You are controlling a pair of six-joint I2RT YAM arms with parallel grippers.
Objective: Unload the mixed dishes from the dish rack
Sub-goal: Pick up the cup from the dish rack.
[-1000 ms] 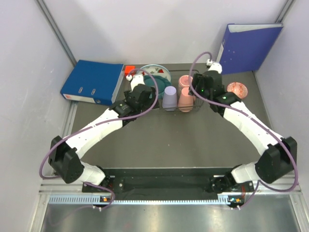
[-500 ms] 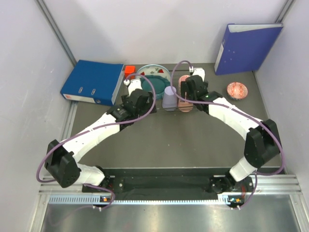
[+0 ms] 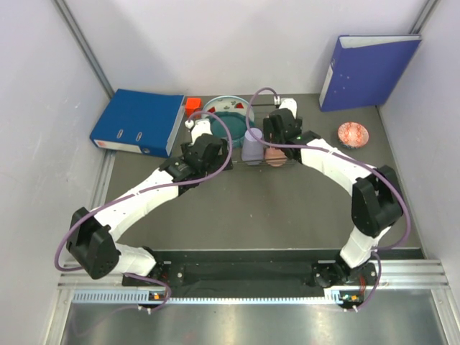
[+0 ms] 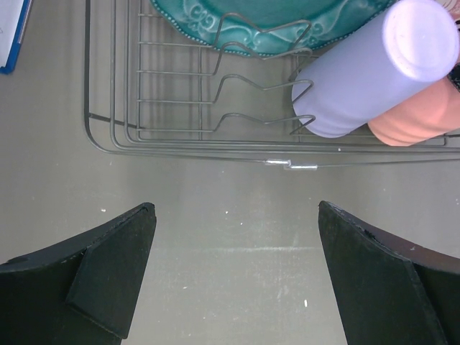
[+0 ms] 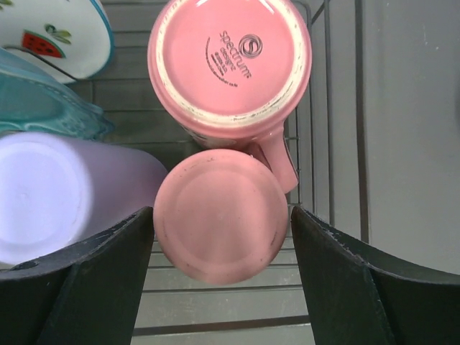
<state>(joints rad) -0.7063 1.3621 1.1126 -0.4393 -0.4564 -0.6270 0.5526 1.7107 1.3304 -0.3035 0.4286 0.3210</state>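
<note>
The dish rack (image 3: 248, 164) stands at the back middle of the table. In it are a lavender cup (image 5: 50, 194), base up, a salmon-pink mug (image 5: 230, 57) with a handle, and a salmon-pink cup (image 5: 221, 230) in front of it. A teal scalloped plate (image 4: 266, 21) and a white watermelon plate (image 5: 57, 32) stand in its tines. My right gripper (image 5: 223, 212) hangs open over the front salmon cup, one finger on each side of its base. My left gripper (image 4: 237, 208) is wide open over bare table before the rack's near wire (image 4: 201, 147). The small pink bowl (image 3: 353, 134) sits on the table at the right.
A blue binder (image 3: 140, 121) lies flat left of the rack, with a small red cube (image 3: 192, 105) beside it. Another blue binder (image 3: 366, 70) stands against the back right wall. Walls close in the table on both sides.
My right arm has come down and a little left over the rack's cups, leaving the bowl on the table. The left arm has barely shifted.
</note>
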